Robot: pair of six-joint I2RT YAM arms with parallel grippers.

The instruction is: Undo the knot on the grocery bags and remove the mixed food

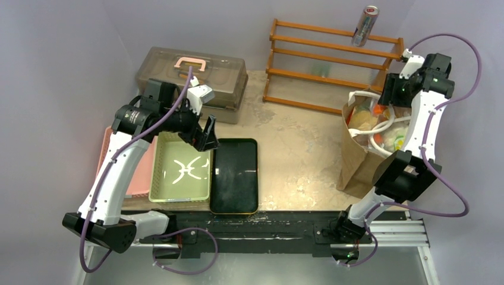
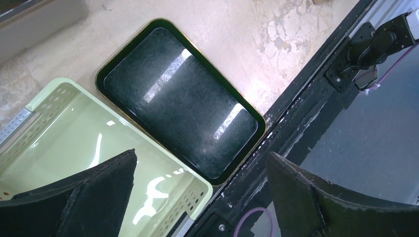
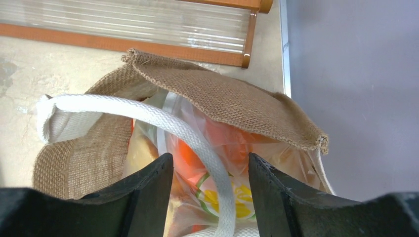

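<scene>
the right gripper (image 3: 210,165) hangs over the bag mouth, its jaws apart on either side of a white woven loop handle (image 3: 148,116) and not pinching it. beneath, the brown burlap grocery bag (image 3: 232,106) holds a crinkly clear plastic bag (image 3: 281,160) with orange food (image 3: 190,158) inside. the step in hand looks like getting into the bag. next, clear the handle and find the knot, which i cannot make out. only the top view shows the bag well apart from the left gripper (image 1: 205,138), spread wide over a pale green plastic basket (image 1: 156,178).
</scene>
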